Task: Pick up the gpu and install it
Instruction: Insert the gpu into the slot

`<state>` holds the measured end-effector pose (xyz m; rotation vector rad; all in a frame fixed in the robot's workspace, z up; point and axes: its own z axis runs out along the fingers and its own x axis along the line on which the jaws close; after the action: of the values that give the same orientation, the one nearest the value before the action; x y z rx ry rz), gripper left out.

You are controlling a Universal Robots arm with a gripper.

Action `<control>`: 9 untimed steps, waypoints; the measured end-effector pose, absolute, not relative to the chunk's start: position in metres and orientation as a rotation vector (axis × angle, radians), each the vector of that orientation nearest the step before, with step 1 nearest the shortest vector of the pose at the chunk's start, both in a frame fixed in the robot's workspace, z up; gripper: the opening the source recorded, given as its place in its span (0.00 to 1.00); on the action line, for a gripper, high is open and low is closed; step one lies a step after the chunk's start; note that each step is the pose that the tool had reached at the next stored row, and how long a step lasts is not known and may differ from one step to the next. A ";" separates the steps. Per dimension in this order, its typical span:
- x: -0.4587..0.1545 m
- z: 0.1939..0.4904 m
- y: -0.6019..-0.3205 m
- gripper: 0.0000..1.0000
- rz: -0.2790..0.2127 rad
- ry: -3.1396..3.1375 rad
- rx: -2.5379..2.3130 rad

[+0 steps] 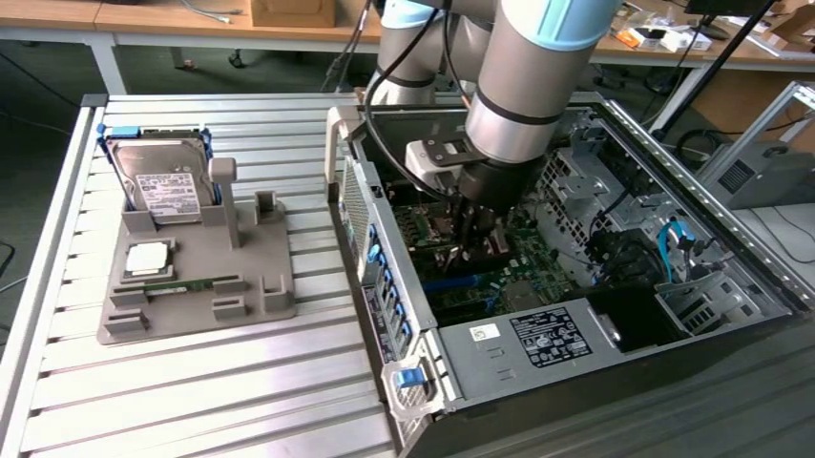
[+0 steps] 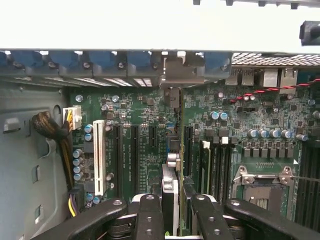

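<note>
The gpu (image 2: 171, 187) stands edge-on, clenched in the pincer (image 2: 172, 217) just above the motherboard (image 2: 145, 150) inside the open computer case (image 1: 510, 358). Installation is under way, it seems; seating needs the card's edge lined up squarely with a slot (image 2: 135, 160).

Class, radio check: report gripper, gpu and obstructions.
Gripper inside PC case, shut on gpu. Card edge-on above motherboard slots. Nothing seen blocking.
</note>
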<state>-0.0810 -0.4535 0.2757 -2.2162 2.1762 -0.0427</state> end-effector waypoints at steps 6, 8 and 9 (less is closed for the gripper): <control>-0.088 0.274 -0.453 0.27 -0.043 2.177 -2.216; -0.088 0.274 -0.453 0.27 -0.043 2.177 -2.216; -0.088 0.273 -0.453 0.27 -0.043 2.177 -2.216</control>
<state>-0.0877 -0.4533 0.2732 -2.2155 2.1771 -0.0427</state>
